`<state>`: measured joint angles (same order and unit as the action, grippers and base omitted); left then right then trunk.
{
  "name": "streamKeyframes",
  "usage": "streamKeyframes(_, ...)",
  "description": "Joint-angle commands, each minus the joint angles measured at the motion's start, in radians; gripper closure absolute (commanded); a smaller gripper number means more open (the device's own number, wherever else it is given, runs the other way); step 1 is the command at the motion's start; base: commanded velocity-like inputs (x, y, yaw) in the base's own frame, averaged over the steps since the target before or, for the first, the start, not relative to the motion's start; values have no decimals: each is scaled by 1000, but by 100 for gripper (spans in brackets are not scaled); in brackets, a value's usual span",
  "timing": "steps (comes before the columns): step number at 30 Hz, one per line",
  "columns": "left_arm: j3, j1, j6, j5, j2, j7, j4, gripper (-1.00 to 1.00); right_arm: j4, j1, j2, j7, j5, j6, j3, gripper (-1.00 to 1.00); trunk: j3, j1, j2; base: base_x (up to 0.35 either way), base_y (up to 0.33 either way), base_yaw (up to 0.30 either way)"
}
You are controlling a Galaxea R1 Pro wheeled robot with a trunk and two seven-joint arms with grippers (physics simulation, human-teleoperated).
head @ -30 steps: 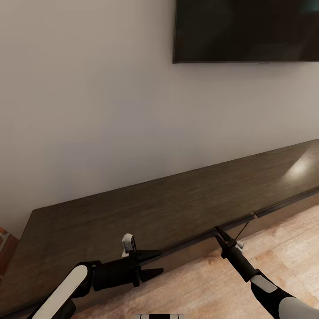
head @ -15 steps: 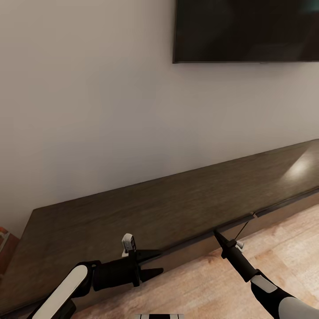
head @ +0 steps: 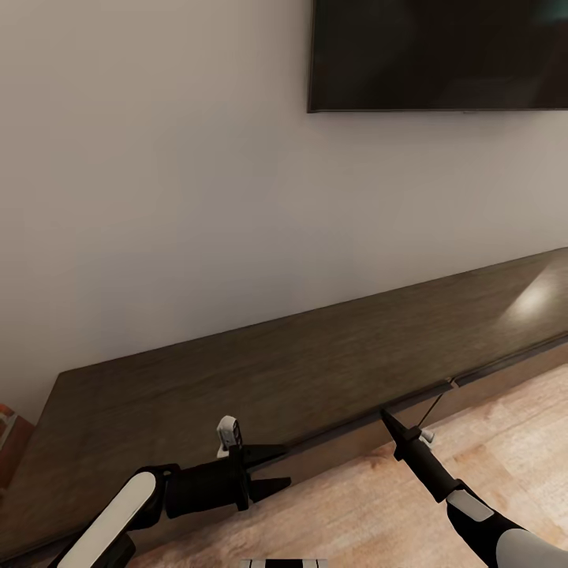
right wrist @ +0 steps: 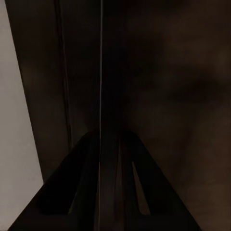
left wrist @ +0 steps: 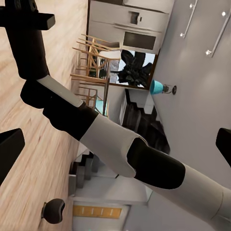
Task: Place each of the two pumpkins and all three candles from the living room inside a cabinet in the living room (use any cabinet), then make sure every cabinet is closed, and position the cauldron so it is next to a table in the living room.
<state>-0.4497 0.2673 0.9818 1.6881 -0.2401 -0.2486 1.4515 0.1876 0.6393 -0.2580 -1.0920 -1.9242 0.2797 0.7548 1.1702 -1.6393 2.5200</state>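
Cabinet (head: 315, 371): long, low, dark-brown unit against the pale wall, running from near left to far right; its right end is cut off by the frame edge. All visible fronts sit flush, with one thin seam near the right arm.
Left tool (head: 272, 472): hangs over the wood floor (head: 473, 442) just in front of the cabinet's near edge, pointing right; its two dark fingers are spread apart with nothing between them.
Left wrist view: the spread fingertips (left wrist: 9, 149) show at the picture's margins; the right arm (left wrist: 125, 154) crosses the middle, white and black segments.
Right tool (head: 388, 416): tip lies at the cabinet's front top edge; from the head camera it appears as one thin dark point, so released or clenched cannot be told.
Right wrist view: very dark; fingers (right wrist: 110, 187) pressed close against the brown cabinet face (right wrist: 173, 72), detail hard to make out, contact uncertain.
TV (head: 438, 55): dark screen on the wall above, cropped at top and right.
Brick (head: 6, 426): red sliver at far left edge, mostly cut off.
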Motion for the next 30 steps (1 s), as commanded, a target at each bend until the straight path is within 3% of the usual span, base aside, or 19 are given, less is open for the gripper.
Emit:
streamKeyframes(1, -1, 1, 0, -7, -1, -9, 0, -100, -1, 0, -1, 0, -13, 9, 3, 100, 1, 0, 0, 0, 0, 0)
streamKeyframes(30, -2, 1, -1, -7, -1, -9, 0, -100, -1, 0, 2, -14, -15, 4, 1, 100, 1, 0, 0, 0, 0, 0)
